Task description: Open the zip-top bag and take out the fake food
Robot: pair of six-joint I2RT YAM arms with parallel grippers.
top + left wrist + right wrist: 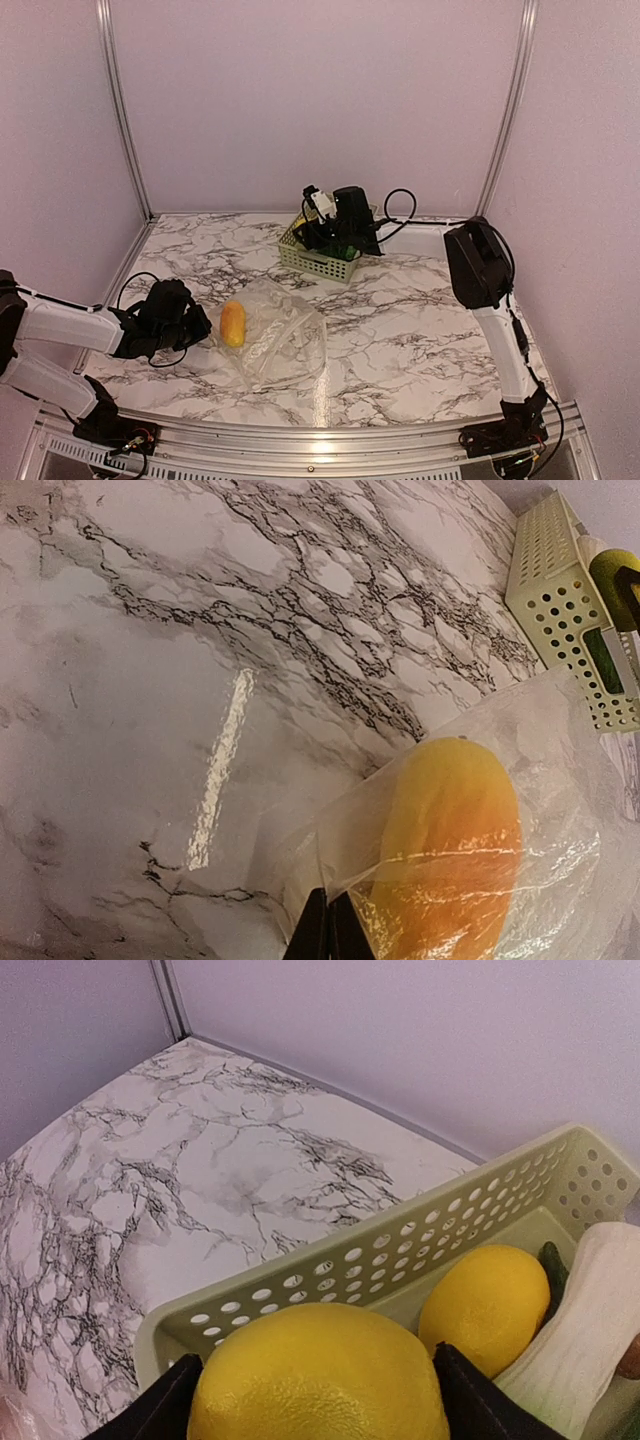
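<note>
The clear zip-top bag [280, 340] lies on the marble table with the orange-yellow mango [233, 322] inside it near its left edge. My left gripper [197, 325] is shut on the bag's edge [330, 880], just left of the mango [450, 850]. My right gripper [325, 228] hovers over the pale green basket [318, 262] and has a yellow lemon [320, 1360] between its open fingers. In the basket lie a second lemon [495, 1300], a white-green leafy vegetable [590, 1330] and part of a green pod [553, 1263].
The basket stands at the back centre near the rear wall. Its perforated wall [560, 590] also shows in the left wrist view. Metal frame posts stand at the back corners, and a rail [320, 445] runs along the near edge.
</note>
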